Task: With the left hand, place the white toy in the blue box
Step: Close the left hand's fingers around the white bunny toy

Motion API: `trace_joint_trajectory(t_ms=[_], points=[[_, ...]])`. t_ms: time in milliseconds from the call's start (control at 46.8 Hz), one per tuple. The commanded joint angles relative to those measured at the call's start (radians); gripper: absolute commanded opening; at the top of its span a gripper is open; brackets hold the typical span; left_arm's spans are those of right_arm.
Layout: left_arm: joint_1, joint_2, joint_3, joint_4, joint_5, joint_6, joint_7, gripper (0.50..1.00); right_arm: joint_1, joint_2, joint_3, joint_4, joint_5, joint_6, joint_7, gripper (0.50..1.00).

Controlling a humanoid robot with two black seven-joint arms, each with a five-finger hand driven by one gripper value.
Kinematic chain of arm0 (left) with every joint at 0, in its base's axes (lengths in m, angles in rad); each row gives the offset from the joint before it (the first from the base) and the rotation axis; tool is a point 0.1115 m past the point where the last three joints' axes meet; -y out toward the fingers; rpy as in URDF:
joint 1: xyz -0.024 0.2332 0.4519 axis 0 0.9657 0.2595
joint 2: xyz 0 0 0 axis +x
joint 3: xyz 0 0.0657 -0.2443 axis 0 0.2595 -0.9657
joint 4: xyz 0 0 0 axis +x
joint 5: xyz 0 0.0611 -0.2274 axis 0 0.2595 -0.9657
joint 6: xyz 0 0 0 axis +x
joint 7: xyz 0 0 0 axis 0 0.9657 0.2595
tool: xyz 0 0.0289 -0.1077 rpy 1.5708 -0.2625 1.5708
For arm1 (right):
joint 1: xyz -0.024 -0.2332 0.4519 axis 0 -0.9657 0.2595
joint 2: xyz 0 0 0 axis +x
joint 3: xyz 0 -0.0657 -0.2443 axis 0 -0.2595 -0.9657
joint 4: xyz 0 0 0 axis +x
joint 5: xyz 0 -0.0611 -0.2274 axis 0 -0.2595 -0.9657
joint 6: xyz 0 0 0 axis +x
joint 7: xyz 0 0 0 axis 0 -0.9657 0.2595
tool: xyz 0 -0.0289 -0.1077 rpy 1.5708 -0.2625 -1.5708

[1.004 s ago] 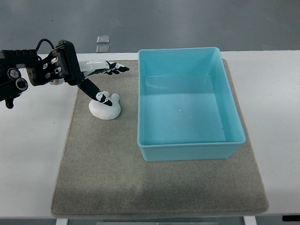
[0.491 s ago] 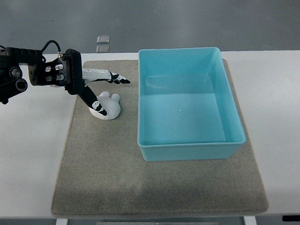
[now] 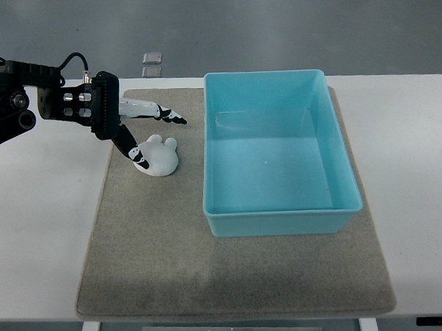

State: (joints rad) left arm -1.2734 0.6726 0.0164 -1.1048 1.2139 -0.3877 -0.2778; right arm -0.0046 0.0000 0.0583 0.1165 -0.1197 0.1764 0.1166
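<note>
A small white toy (image 3: 158, 157) with two little ears lies on the grey mat (image 3: 166, 248), left of the blue box (image 3: 276, 161). My left hand (image 3: 155, 133) reaches in from the left edge and hovers over the toy. Its fingers are spread: the thumb tip (image 3: 140, 162) rests at the toy's left side, while the other fingers (image 3: 167, 114) point right above it and stand apart from it. The hand holds nothing. The box is open-topped and empty. My right arm does not show.
The mat lies on a white table (image 3: 40, 217). Two small clear squares (image 3: 151, 63) lie on the floor beyond the table's far edge. The box's left wall stands a short way right of the toy.
The left hand has shifted and come down a little. Its thumb has slid from the toy's top to its left side. The toy stays in place.
</note>
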Motion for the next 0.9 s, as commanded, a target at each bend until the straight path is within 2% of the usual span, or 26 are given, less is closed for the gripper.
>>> trace_joint_trajectory(t_ms=[0,491,876], points=[[0.003,-0.002,-0.001,0.002,0.045,0.004,0.000,0.979,0.000,0.000,0.000,0.000,0.000,0.000,0.000,0.936],[0.019,-0.021,0.013,0.006,0.161,0.010,0.000,0.973,0.000,0.000,0.000,0.000,0.000,0.000,0.000,0.936],[0.019,-0.025,0.014,0.006,0.164,0.046,0.000,0.973,0.000,0.000,0.000,0.000,0.000,0.000,0.000,0.936]])
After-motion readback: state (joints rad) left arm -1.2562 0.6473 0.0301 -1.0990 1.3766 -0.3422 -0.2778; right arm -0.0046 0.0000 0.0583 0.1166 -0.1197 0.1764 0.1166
